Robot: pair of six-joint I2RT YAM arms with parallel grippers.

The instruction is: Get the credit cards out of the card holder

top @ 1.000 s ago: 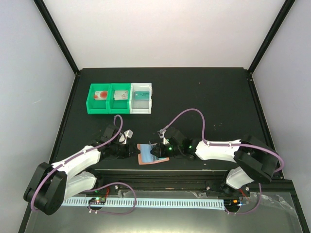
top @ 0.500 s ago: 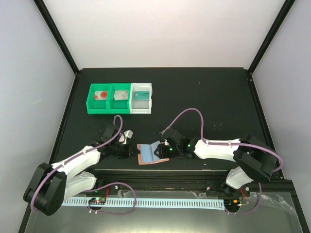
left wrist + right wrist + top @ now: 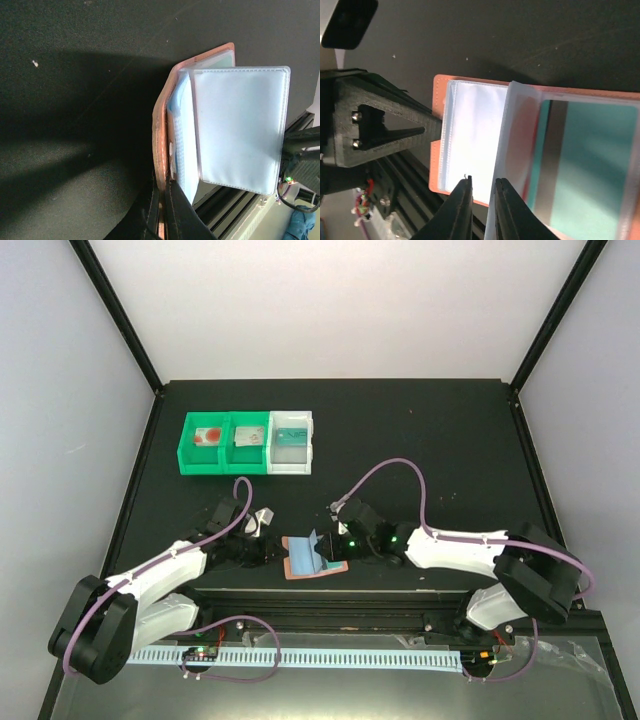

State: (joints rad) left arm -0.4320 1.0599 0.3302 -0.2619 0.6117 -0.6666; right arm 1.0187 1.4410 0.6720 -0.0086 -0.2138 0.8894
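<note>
Black table [image 3: 450, 440], left jaws pinching card holder [image 3: 160, 130]

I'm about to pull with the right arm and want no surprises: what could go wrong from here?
1. The right gripper has only a clear sleeve between its open fingers, not the teal card beside it; pulling may just flip the page.
2. The left gripper clamps just the thin cover edge of the card holder; a hard tug could slip it free or drag the holder along.
</note>
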